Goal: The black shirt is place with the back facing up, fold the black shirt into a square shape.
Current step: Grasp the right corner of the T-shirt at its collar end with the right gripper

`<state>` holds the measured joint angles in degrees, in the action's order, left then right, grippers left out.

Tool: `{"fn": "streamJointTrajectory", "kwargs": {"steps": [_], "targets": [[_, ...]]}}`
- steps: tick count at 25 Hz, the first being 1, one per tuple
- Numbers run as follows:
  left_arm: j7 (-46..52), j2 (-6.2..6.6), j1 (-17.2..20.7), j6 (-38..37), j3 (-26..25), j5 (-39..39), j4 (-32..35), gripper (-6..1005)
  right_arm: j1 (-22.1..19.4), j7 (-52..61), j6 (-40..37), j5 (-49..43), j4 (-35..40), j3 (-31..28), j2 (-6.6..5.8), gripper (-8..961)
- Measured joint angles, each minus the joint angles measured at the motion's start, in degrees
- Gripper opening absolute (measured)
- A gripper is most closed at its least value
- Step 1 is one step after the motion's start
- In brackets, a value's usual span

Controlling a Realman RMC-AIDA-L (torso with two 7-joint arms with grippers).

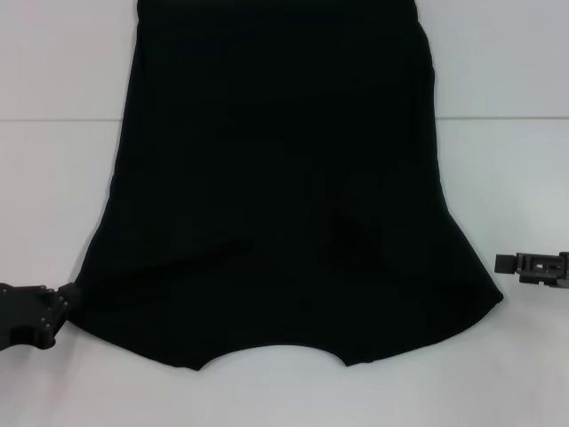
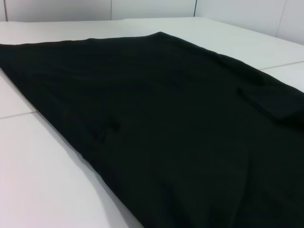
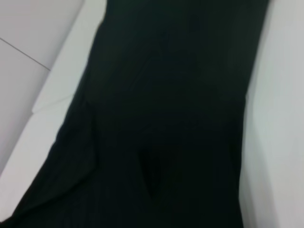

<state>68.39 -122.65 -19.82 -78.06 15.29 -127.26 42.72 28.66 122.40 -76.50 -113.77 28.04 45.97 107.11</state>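
Note:
The black shirt (image 1: pixel 276 205) lies spread flat on the white table, its curved neckline (image 1: pixel 269 354) at the near edge and its body running to the far edge of the head view. No lettering shows on the upturned side. My left gripper (image 1: pixel 60 307) sits low at the near left, right against the tip of the shirt's left sleeve (image 1: pixel 89 289). My right gripper (image 1: pixel 508 263) is at the far right, a little apart from the right sleeve tip (image 1: pixel 489 298). The black shirt (image 2: pixel 166 123) fills the left wrist view, and the black shirt (image 3: pixel 161 133) also fills the right wrist view.
The white table (image 1: pixel 53 196) has a seam line (image 1: pixel 53 119) running across it behind the sleeves. Bare table shows on both sides of the shirt and along the near edge (image 1: pixel 267 400).

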Motion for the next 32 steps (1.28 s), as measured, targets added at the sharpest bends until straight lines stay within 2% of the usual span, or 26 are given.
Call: {"fn": "streamJointTrajectory", "kwargs": {"steps": [11,22,32], "targets": [[0.0,0.05,-0.5,0.0,0.1,0.0,0.0,2,2.1,3.6,2.7,-5.3,-2.1,0.1,1.00,710],[0.1,0.16,-0.5,0.0,0.0,0.0,0.0,3,3.0,0.9,2.7,-5.8,-2.7,0.1,2.28,686],[0.2,0.13,-0.9,0.4,0.0,-0.3,-0.5,3,2.8,-0.9,4.5,-5.6,-2.8,0.1,3.06,255]]}}
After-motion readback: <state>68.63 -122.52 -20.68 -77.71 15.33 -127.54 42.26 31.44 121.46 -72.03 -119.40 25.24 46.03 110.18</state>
